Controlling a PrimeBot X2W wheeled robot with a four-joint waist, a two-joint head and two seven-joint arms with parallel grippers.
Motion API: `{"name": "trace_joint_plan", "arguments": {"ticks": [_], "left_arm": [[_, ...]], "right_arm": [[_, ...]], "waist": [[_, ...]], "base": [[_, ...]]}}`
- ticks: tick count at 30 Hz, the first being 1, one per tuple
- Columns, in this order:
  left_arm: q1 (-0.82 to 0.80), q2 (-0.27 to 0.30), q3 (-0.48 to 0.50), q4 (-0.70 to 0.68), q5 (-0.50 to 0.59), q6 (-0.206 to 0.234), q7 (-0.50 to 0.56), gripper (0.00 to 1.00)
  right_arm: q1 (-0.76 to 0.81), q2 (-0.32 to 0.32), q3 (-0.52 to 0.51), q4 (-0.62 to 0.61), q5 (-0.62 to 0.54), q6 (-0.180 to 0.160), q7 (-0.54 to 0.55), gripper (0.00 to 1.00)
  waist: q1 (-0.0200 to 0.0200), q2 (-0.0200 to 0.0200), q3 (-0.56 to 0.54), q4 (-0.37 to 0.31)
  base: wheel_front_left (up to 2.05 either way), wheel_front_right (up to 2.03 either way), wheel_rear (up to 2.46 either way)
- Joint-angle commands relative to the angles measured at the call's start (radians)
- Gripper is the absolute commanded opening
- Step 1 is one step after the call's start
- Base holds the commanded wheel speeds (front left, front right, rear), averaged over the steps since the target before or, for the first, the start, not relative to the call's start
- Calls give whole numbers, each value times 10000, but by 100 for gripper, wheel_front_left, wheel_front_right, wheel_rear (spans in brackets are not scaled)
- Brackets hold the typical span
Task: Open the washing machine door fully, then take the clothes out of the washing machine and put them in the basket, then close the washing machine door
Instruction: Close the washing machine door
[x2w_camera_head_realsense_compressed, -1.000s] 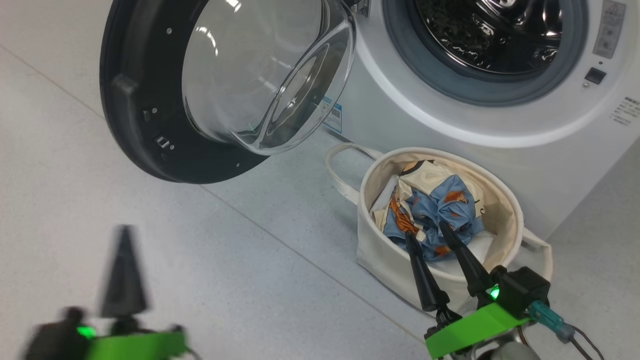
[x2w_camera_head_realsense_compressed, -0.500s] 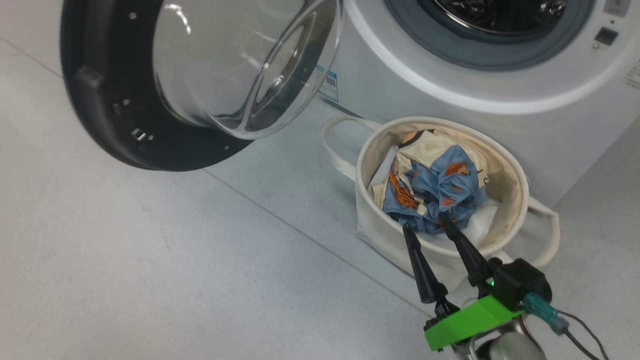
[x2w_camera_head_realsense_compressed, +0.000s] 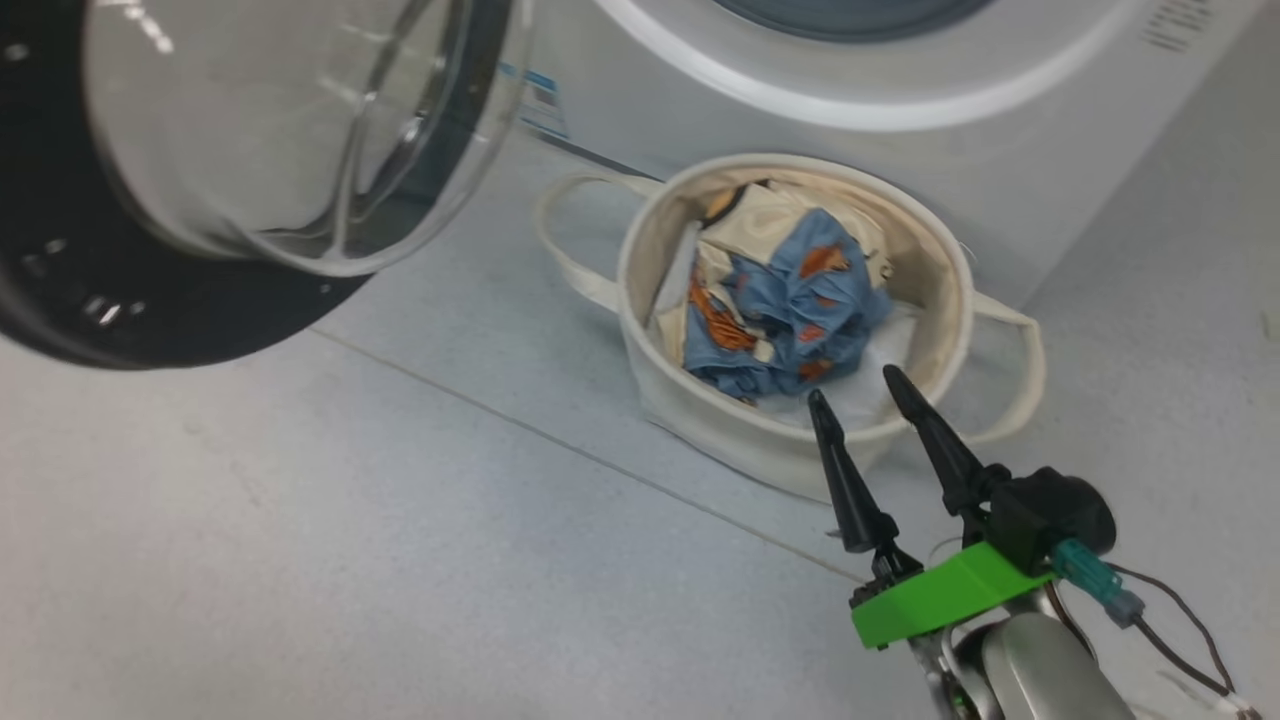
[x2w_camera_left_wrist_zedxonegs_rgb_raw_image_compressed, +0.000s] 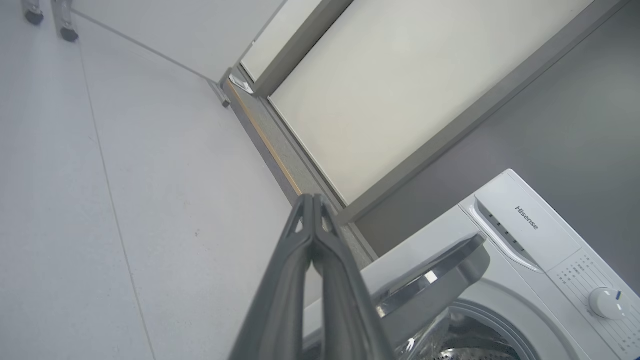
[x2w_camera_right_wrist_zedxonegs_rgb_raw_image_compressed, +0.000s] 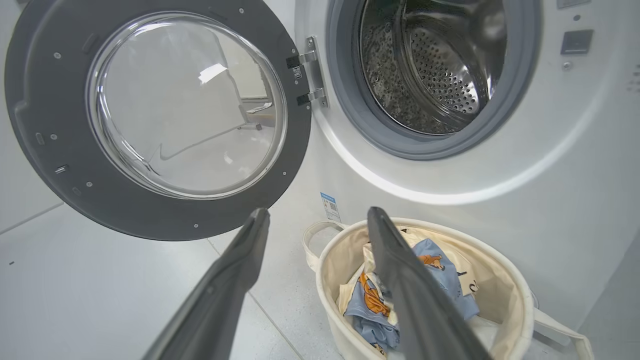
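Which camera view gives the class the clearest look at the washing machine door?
The right wrist view: the washing machine door appears nearly whole there, with its round dark rim and glass bowl window, swung open. The head view cuts the door off at its top and left edges. The left wrist view catches it edge-on.

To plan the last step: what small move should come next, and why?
Probably swing the shut left gripper toward the black rim of the washing machine door to push it closed: the clothes lie in the basket, the drum looks empty, and the door stands wide open.
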Motion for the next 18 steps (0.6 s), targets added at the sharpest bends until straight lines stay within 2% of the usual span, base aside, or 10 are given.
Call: {"name": "trace_joint_plan", "arguments": {"ticks": [1,4,10,18], "left_arm": [[-447,807,315,-91,-389,-67,479,0],[-754,941,225,281,-918,-68,1236,0],[-1245,948,158,859,-1464,-68,1890,0],[-1389,850,-405,1090,-1631,-3,2854,0]], "right_arm": [[-273,47,174,-368,-114,6,-49,100],[-359,47,141,-388,-150,6,-49,100],[-467,47,169,-455,-83,6,-49,100],[-485,47,145,-457,-163,6,-49,100]], "waist": [[0,0,322,-438],[0,0,512,-730],[0,0,720,-1199],[0,0,737,-1397]], "base": [[0,0,0],[0,0,0],[0,0,0],[0,0,0]]}}
